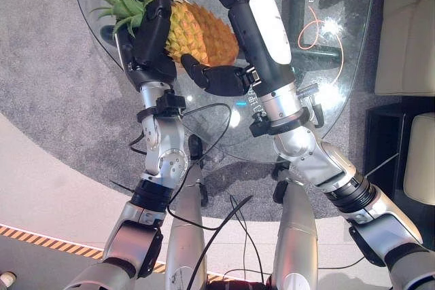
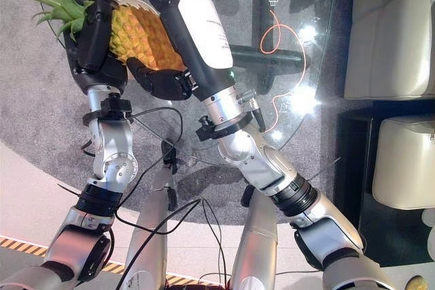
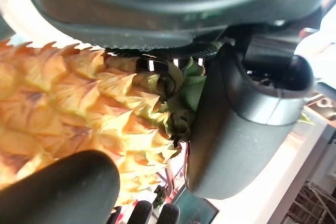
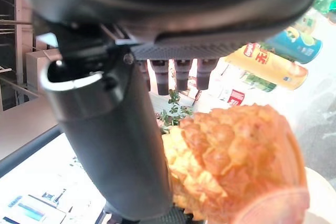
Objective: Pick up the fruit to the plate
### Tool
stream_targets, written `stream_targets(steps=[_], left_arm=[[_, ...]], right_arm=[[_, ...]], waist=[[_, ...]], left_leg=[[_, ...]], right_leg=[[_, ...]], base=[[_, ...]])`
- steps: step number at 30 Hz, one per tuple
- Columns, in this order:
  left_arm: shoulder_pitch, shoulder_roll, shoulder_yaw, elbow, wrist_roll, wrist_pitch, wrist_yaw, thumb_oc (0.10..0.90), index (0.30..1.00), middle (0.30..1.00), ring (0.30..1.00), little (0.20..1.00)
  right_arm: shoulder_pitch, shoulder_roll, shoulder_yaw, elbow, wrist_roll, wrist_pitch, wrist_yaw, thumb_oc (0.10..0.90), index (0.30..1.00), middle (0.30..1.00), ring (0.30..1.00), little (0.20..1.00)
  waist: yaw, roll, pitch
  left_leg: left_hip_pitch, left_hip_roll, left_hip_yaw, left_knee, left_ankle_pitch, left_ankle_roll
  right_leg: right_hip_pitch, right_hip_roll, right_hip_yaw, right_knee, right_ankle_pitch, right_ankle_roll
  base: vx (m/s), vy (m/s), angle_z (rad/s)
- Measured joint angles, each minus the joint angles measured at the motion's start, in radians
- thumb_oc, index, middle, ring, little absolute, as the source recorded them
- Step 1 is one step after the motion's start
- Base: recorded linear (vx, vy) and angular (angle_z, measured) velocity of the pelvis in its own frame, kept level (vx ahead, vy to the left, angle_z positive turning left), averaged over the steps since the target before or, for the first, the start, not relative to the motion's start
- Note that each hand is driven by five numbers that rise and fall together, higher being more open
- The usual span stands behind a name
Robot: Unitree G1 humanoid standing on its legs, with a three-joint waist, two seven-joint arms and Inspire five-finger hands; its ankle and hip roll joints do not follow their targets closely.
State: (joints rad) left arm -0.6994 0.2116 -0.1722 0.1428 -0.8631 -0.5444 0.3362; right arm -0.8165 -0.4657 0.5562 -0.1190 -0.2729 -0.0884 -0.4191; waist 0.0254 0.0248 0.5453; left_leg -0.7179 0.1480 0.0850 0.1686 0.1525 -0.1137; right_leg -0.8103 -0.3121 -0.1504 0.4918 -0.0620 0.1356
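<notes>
Silver-grey jointed arms, black collars at the wrists. Dark left hand (image 1: 151,35); dark right hand (image 1: 234,32) carries a glossy white cover.

head pair: looking steeply down over both arms at the glass table (image 1: 340,93), sharing the pineapple (image 1: 200,32)
left wrist: looking along its hand, very close to pineapple
right wrist: same, from opposite side
</notes>
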Motion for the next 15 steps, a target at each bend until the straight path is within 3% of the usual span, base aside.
stream_targets(steps=[10, 15], left_arm=[[0.002, -0.007, 0.106, 0.0, 0.097, -0.049, 0.247, 0.1, 0.3, 0.3, 0.3, 0.2], [0.001, -0.007, 0.108, 0.004, 0.202, -0.053, 0.345, 0.1, 0.3, 0.3, 0.3, 0.2]], right_arm=[[0.0, -0.007, -0.064, 0.0, 0.0, 0.002, -0.063, 0.8, 0.9, 0.9, 0.9, 0.9], [0.0, -0.005, -0.064, 0.001, 0.0, 0.003, -0.066, 0.8, 0.9, 0.9, 0.9, 0.9]], waist=[[0.0, 0.0, 0.0], [0.001, 0.0, 0.0]], left_leg=[[0.001, 0.001, 0.0, 0.0, 0.0, 0.0], [0.001, 0.0, 0.0, 0.0, 0.001, 0.001]], right_leg=[[0.001, 0.002, 0.0, 0.0, 0.0, 0.0], [0.002, 0.0, -0.001, 0.0, 0.001, 0.0]], base=[[0.0, 0.0, 0.0], [0.0, 0.0, 0.0]])
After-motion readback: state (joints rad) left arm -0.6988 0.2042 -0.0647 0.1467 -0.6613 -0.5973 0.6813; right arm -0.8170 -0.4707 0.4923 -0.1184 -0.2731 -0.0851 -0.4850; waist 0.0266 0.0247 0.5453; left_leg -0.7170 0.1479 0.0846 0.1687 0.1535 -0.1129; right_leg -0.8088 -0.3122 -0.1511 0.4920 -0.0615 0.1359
